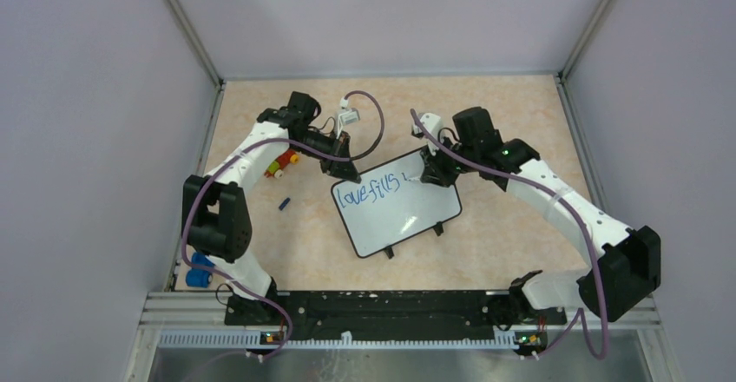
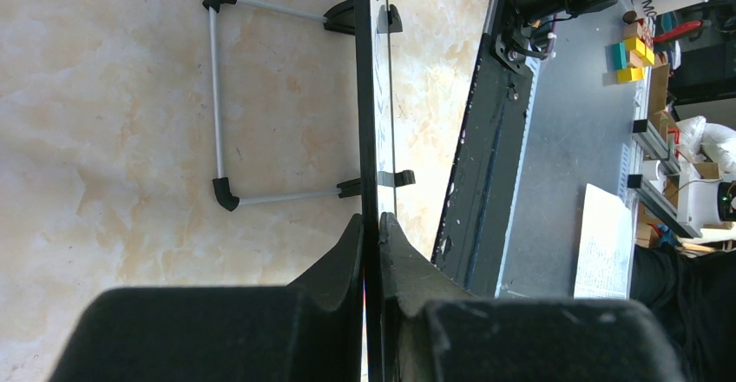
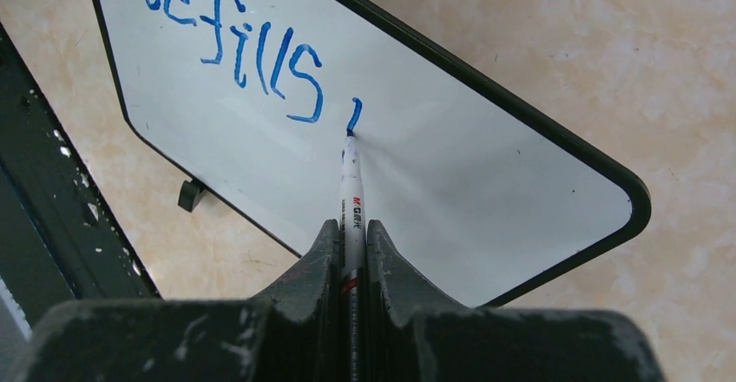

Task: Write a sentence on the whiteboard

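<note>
marker tip on the board after "love fills"

the whiteboard (image 1: 396, 214) sits near the middle of the worktop (image 1: 503, 121), turned askew, with its two small black feet toward the arm bases. the sentence (image 1: 371, 187) in blue runs along its far edge. it reads "love fills", followed by one short stroke just right of the "s".

the left tool (image 1: 347, 172) is at the board's far left corner. in the left wrist view its fingers (image 2: 347, 252) are pressed together on the thin black frame of the whiteboard (image 2: 364, 95), which shows edge-on there. a grey wire stand (image 2: 215, 104) with black corner pieces juts from one face of the board, and a foot (image 2: 397, 178) from the other. how steeply the board leans i cannot tell.

the right tool (image 1: 423, 174) is at the far edge of the board, right of the writing. in the right wrist view the right tool (image 3: 351, 230) is pinching a white marker (image 3: 351, 182) between its fingers. the blue tip touches the white face of the whiteboard (image 3: 486, 165) at the foot of that short stroke, beside the sentence (image 3: 243, 43).

left of the board, apart from it, a small dark blue piece (image 1: 284, 203) lies on the worktop. a few red, yellow and green bits (image 1: 280, 165) lie under the left arm. a blue object (image 1: 200, 270) sits by the left arm's base.
</note>
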